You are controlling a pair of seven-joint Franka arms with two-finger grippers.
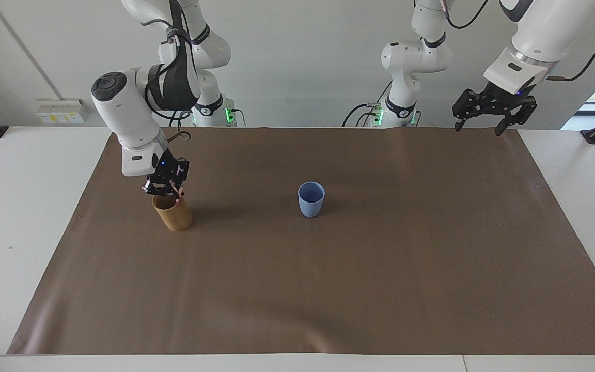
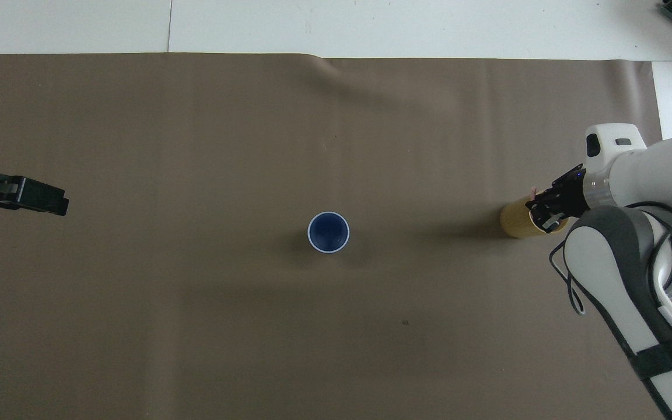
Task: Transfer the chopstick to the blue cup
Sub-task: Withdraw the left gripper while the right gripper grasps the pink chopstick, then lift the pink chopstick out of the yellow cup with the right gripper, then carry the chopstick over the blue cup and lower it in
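**A:** Going by the facing view first: the right pincer (image 1: 166, 190) sits right at the mouth of the tan cup (image 1: 173, 213), toward the right arm's end of the tabletop (image 1: 29, 206). Fingertips pinched together, and there's a bit of pale pink at them, the chopstick (image 1: 177, 194), poking up out of the tan cup. So it's clamped on the stick, with the lower end down inside that cup.

**B:** And the other one?

**A:** The left pincer (image 1: 488, 114) hangs up high over the edge of the brown mat (image 1: 328, 289) at the left arm's end, fingers spread wide, holding nothing. That arm just waits. The blue cup (image 1: 311, 199) stands upright mid-mat, well apart from both.

**B:** Overhead view agree?

**A:** Pretty much. The right pincer (image 2: 543, 213) covers the tan cup's (image 2: 514, 220) rim, with a tiny pink tip of the chopstick (image 2: 532, 190) showing just above it. The blue cup (image 2: 328, 232) looks hollow inside. Only part of the left pincer (image 2: 38, 198) shows at the frame edge.
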